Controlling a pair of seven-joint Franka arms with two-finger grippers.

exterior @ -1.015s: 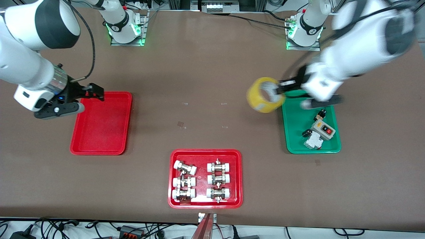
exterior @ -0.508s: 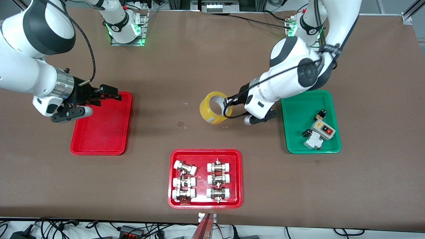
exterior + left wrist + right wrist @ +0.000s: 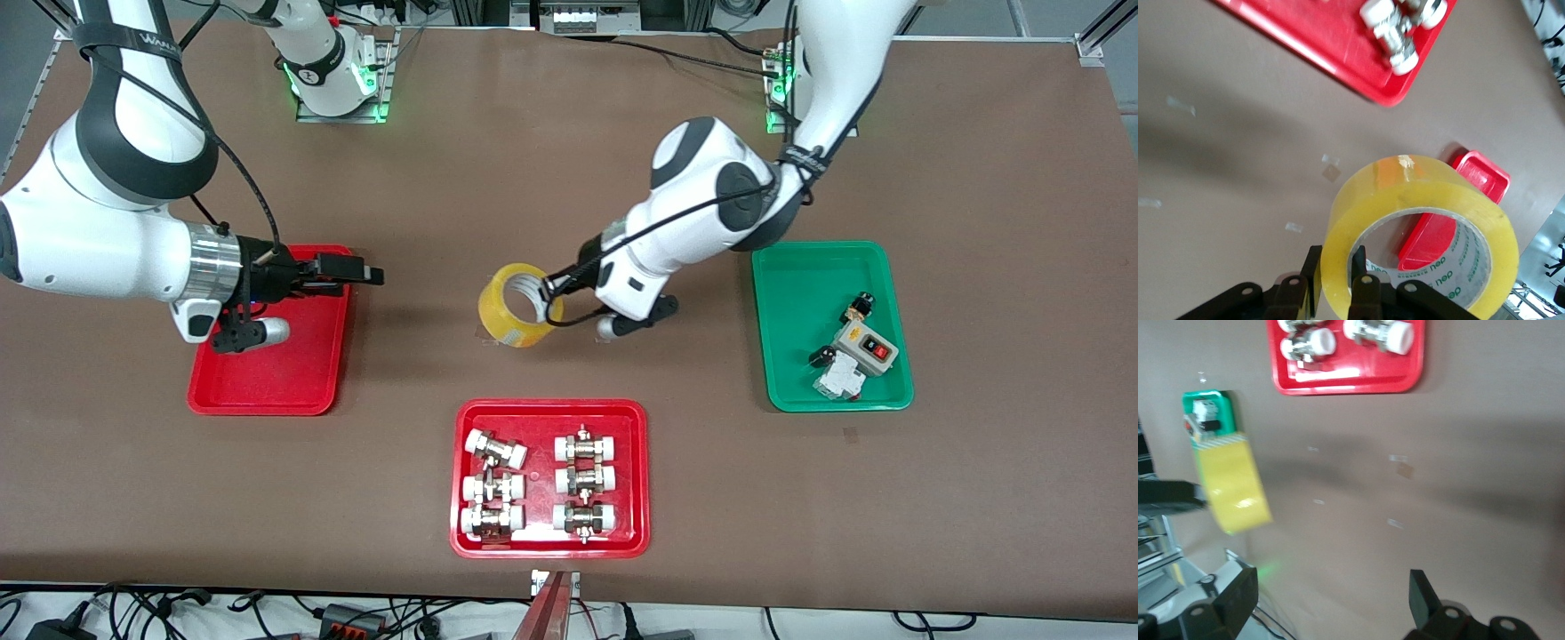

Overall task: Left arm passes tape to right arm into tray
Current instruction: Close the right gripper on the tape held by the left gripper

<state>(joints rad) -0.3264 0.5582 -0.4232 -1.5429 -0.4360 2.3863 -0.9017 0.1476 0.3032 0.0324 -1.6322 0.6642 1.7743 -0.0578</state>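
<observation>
My left gripper (image 3: pixel 549 298) is shut on the wall of the yellow tape roll (image 3: pixel 513 307), one finger inside the core and one outside. It holds the roll tilted over the table's middle. In the left wrist view the tape (image 3: pixel 1418 220) fills the lower part, with the left gripper (image 3: pixel 1336 273) pinching its rim. My right gripper (image 3: pixel 360 272) is open and empty over the edge of the plain red tray (image 3: pixel 267 387), pointing toward the tape with a gap between them. The right wrist view shows the right gripper (image 3: pixel 1331 593) wide open and the tape (image 3: pixel 1235 487) farther off.
A red tray with white-capped metal fittings (image 3: pixel 551 411) lies nearer the front camera than the tape. A green tray (image 3: pixel 791 356) with a switch box and small parts lies toward the left arm's end. Small tape marks dot the table's middle.
My left arm has carried the tape from beside the green tray to the table's middle, toward the right arm. My right gripper has moved over the red tray toward the middle.
</observation>
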